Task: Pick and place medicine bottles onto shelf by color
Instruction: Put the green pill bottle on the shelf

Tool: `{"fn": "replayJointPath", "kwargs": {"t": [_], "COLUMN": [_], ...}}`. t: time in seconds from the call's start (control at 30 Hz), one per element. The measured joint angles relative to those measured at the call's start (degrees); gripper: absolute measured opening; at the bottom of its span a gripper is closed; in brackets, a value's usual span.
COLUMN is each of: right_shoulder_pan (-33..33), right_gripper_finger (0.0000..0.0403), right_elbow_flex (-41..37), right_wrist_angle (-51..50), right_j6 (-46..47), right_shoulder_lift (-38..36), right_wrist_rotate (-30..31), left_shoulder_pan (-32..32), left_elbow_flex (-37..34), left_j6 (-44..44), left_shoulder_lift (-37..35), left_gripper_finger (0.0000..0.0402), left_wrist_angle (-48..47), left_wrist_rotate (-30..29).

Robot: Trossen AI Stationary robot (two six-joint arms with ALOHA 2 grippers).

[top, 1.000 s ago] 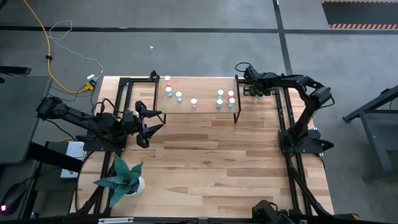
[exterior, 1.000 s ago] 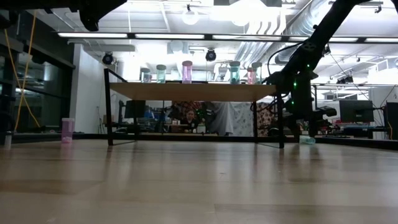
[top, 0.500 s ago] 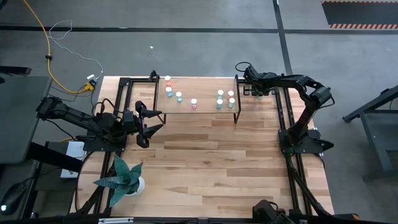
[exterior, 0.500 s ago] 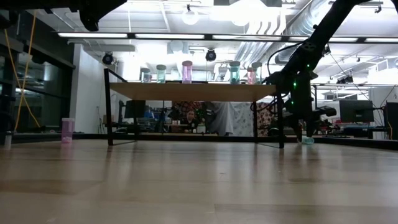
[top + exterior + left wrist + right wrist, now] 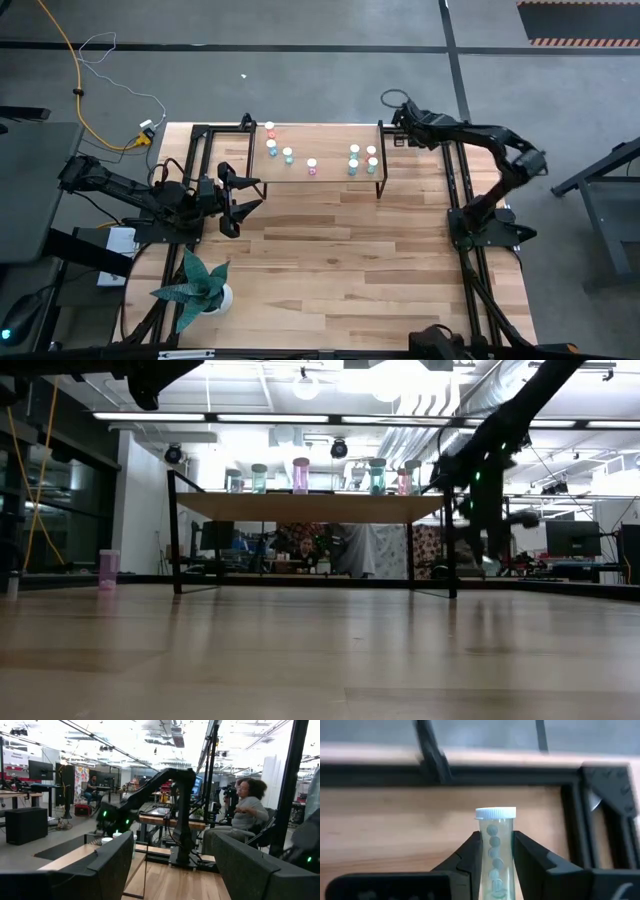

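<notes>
At far right tabletop (image 5: 330,240) corner, right hand (image 5: 496,851) pinching clear teal bottle (image 5: 495,850), white cap up, lifted just beside shelf (image 5: 330,170). Other bottles (image 5: 312,165) stand on shelf. Left hand (image 5: 243,197) spread wide, waiting at left edge.

right gripper (image 5: 478,480): motion-blurred, low view | held bottle (image 5: 495,851): base cut off at 6 o'clock, wrist view

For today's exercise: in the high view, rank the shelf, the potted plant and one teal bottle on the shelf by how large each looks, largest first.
1. The shelf, the widest of the three.
2. The potted plant, clearly smaller in spread.
3. The teal bottle, a tiny dot on the shelf top.
No ties.
</notes>
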Motion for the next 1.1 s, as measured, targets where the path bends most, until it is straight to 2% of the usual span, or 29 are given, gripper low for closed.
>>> {"fn": "replayJointPath", "kwargs": {"t": [0.23, 0.33, 0.43, 0.57, 0.73, 0.93, 1.1], "right_shoulder_pan": [5.09, 9.19, 13.82, 19.47, 24.09, 24.78, 24.78], "right_gripper_finger": [0.0083, 0.0083, 0.0083, 0.0083, 0.0083, 0.0083, 0.0083], "right_elbow_flex": [0.00, 0.00, 0.00, 0.02, 0.02, 0.02, 0.02], "right_wrist_angle": [6.72, 13.45, 22.30, 32.38, 44.23, 52.73, 59.21], "right_j6": [-5.80, -9.44, -12.76, -16.62, -20.61, -20.84, -21.96], "right_shoulder_lift": [-14.76, -20.02, -22.34, -20.56, -14.77, -6.66, -2.82], "right_wrist_rotate": [-0.35, -0.97, -4.11, -8.68, -9.81, -17.70, -24.42], "left_shoulder_pan": [0.02, 0.02, 0.02, 0.01, 0.02, 0.02, 0.02], "left_elbow_flex": [0.00, 0.00, 0.00, 0.00, 0.00, 0.00, 0.00], "left_j6": [0.00, 0.00, 0.00, -0.06, -0.42, -0.42, -0.42], "left_shoulder_lift": [-0.01, -0.01, 0.00, 0.00, 0.00, -0.02, 0.00], "left_gripper_finger": [0.0257, 0.0257, 0.0257, 0.0257, 0.0257, 0.0257, 0.0257], "left_wrist_angle": [0.02, 0.02, 0.02, 0.02, 0.00, -0.08, -0.13], "left_wrist_rotate": [-0.04, -0.07, -0.07, -0.09, -0.04, -0.04, -0.07]}}
